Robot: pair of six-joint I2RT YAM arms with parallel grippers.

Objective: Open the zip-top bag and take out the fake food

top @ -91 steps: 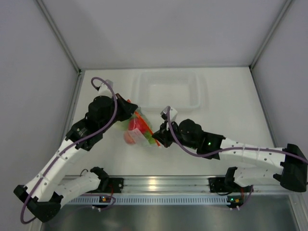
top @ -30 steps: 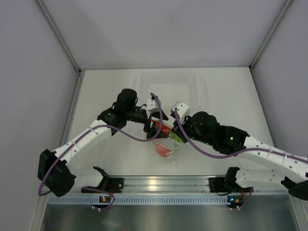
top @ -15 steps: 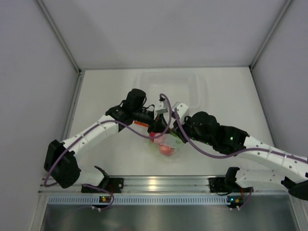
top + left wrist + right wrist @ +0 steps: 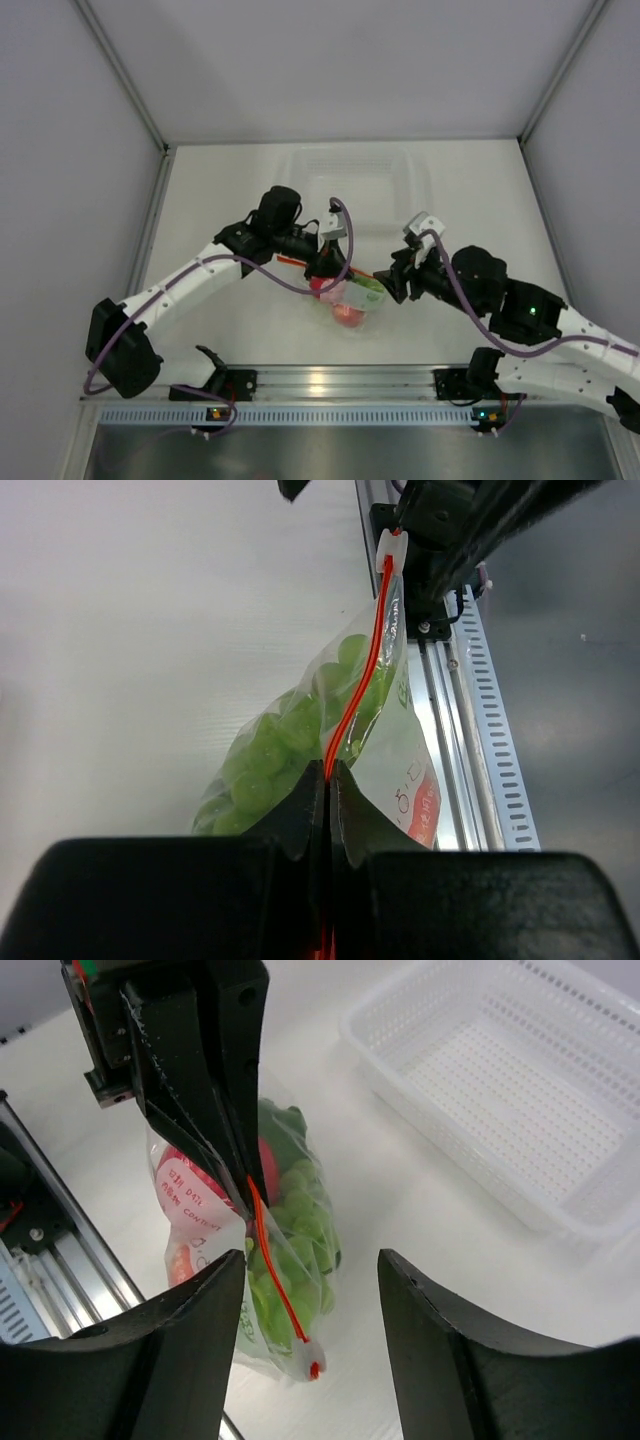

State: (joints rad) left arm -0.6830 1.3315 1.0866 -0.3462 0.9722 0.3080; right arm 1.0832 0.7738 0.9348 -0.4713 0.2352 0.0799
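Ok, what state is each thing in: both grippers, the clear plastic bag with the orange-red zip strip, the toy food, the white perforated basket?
Left gripper: shut on the zip strip.
Right gripper: open, holding nothing.
Clear zip-top bag: held by its strip, zip looks sealed.
Green grape bunch, red round fruit: inside the bag.
White perforated plastic basket: upright, empty.

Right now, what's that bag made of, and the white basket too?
The zip-top bag looks like thin clear plastic film, shiny and crinkled; green grapes show through it. The basket seems hard whitish plastic, with rows of tiny holes.
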